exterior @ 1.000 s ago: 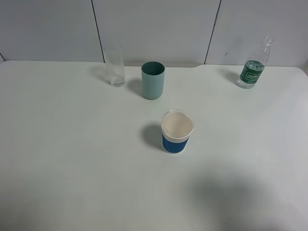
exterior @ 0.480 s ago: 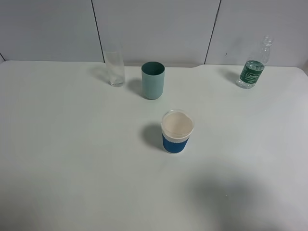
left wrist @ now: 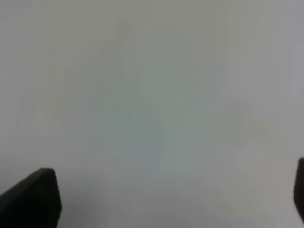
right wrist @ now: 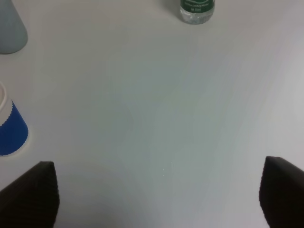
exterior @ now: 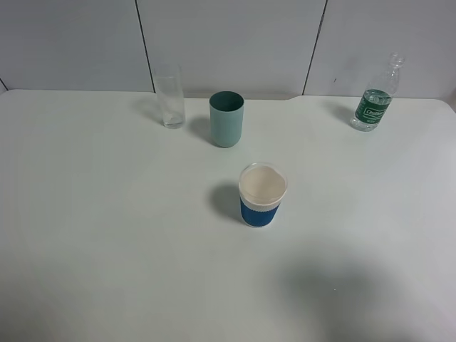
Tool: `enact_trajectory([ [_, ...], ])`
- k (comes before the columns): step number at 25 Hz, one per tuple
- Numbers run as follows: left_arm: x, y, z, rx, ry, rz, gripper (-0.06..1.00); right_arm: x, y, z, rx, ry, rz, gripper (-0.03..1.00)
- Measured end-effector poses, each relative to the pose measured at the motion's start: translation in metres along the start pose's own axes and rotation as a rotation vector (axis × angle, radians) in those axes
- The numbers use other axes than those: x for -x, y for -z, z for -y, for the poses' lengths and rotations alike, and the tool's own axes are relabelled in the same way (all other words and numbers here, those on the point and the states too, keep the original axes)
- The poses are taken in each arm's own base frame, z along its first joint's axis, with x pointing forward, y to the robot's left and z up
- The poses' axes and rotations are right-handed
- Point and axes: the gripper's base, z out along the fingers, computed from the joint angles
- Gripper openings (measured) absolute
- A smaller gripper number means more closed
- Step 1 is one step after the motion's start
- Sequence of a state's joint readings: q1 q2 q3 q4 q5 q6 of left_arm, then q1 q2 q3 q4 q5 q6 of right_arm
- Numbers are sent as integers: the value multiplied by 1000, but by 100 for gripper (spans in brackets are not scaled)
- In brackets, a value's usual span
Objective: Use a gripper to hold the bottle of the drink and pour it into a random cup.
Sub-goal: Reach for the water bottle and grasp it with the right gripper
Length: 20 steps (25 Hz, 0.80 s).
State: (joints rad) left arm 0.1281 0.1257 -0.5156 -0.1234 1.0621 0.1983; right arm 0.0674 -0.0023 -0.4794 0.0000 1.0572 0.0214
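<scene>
Exterior high view: a white worktop (exterior: pixel 107 235) is seen in front of a pale panelled wall (exterior: pixel 228 35). A small clear plastic bottle with a dark green label (exterior: pixel 373 105) is stood upright at the far right corner of the worktop, untouched and well apart from the other vessels. A short white cup with a wide blue band (exterior: pixel 262 196) is placed upright near the middle of the worktop, with its mouth facing up. Behind it, toward the wall, a plain teal-green tumbler (exterior: pixel 226 119) is set upright, and a tall clear glass (exterior: pixel 170 101) is stood near the tumbler on its left. A soft shadow (exterior: pixel 342 292) is cast on the near right part of the worktop.

From the right wrist camera, the right end effector (right wrist: pixel 156 192) is shown released: its two black fingertips are spread wide, with only bare worktop between them. The base of the bottle is seen ahead of it, well apart, and the cup's blue band and the tumbler's base are caught off to one side.

From the left wrist camera, the left end effector (left wrist: pixel 166 197) is likewise shown released, its black fingertips held wide apart over blurred, pale worktop.
</scene>
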Motion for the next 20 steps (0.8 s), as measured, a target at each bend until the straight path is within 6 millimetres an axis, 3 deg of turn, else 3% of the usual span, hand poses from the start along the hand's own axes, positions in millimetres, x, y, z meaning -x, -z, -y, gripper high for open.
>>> enact_trajectory([
  [9,0,0,0,0,0,0,99,0,-1,0,0,1,-7,83],
  [20,0,0,0,0,0,0,99,14,-30,-2,16,29,-216,83],
])
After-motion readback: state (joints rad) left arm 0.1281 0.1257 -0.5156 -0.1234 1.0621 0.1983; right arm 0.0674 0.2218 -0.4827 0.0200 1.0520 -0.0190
